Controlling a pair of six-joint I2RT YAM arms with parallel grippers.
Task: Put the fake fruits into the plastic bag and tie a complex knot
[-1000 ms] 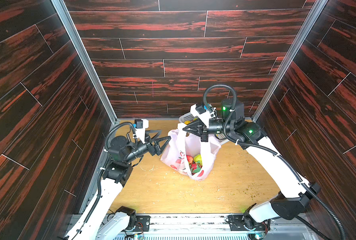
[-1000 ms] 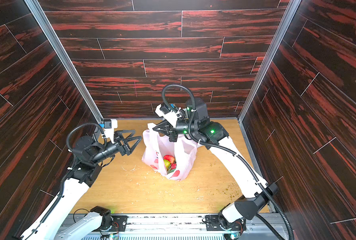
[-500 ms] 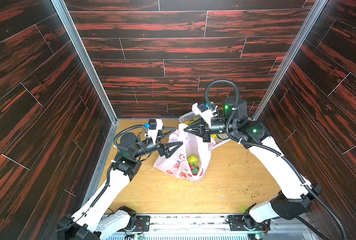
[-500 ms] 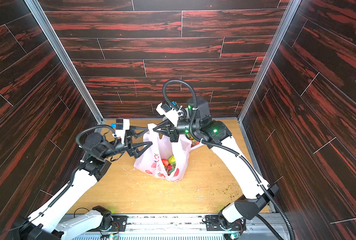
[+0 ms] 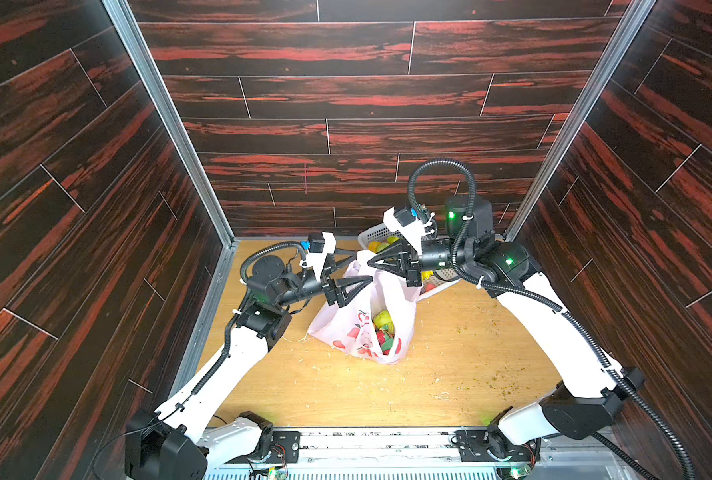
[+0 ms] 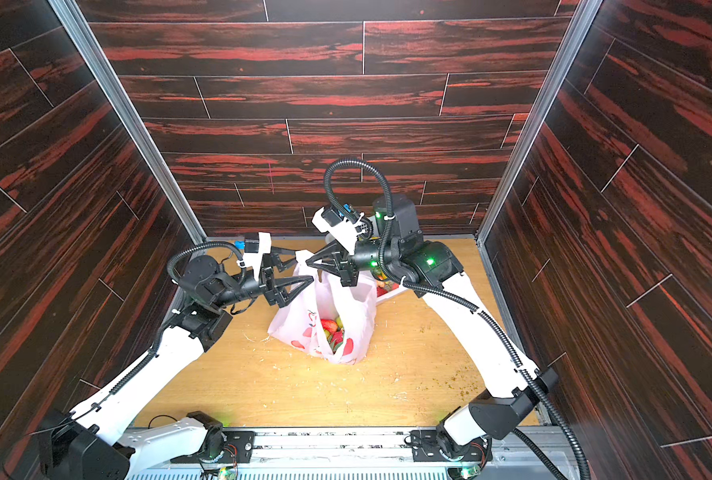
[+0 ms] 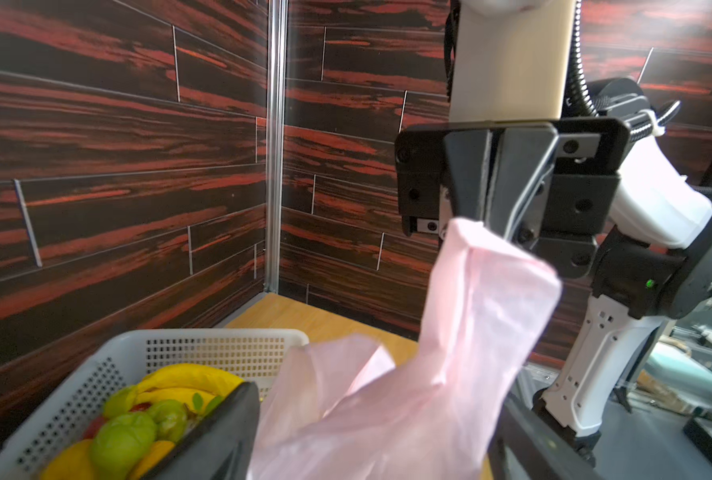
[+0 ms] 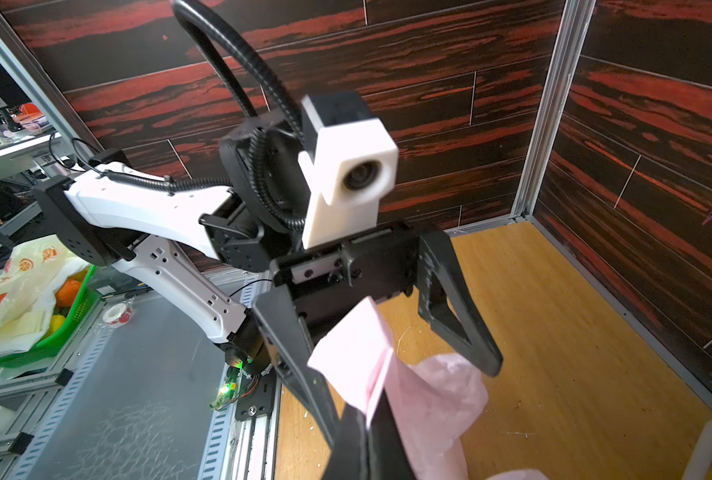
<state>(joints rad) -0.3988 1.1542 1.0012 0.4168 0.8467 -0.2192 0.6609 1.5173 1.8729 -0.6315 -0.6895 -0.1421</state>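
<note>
The pale-pink plastic bag [image 5: 358, 328] [image 6: 352, 309] stands on the wooden table, and several fake fruits [image 5: 384, 328] [image 6: 331, 328] show in its mouth. My right gripper [image 5: 368, 262] [image 6: 306, 262] [image 8: 366, 432] is shut on a strap handle [image 7: 483, 291] [image 8: 356, 353] and holds it up. My left gripper [image 5: 362, 270] [image 6: 305, 270] [image 7: 370, 449] [image 8: 412, 399] is open, one finger on each side of the bag's upper part just below the right gripper's tips. No knot is visible.
A white perforated basket [image 5: 370, 237] [image 7: 217, 345] with more fruits [image 7: 138, 424] sits at the back, behind the right gripper. Dark wood-pattern walls close in on three sides. Small crumbs litter the table [image 5: 470, 365].
My left arm has moved slightly right, from beside the bag to straddling its upper part. The right gripper kept hold of the strap and the bag shifted slightly.
</note>
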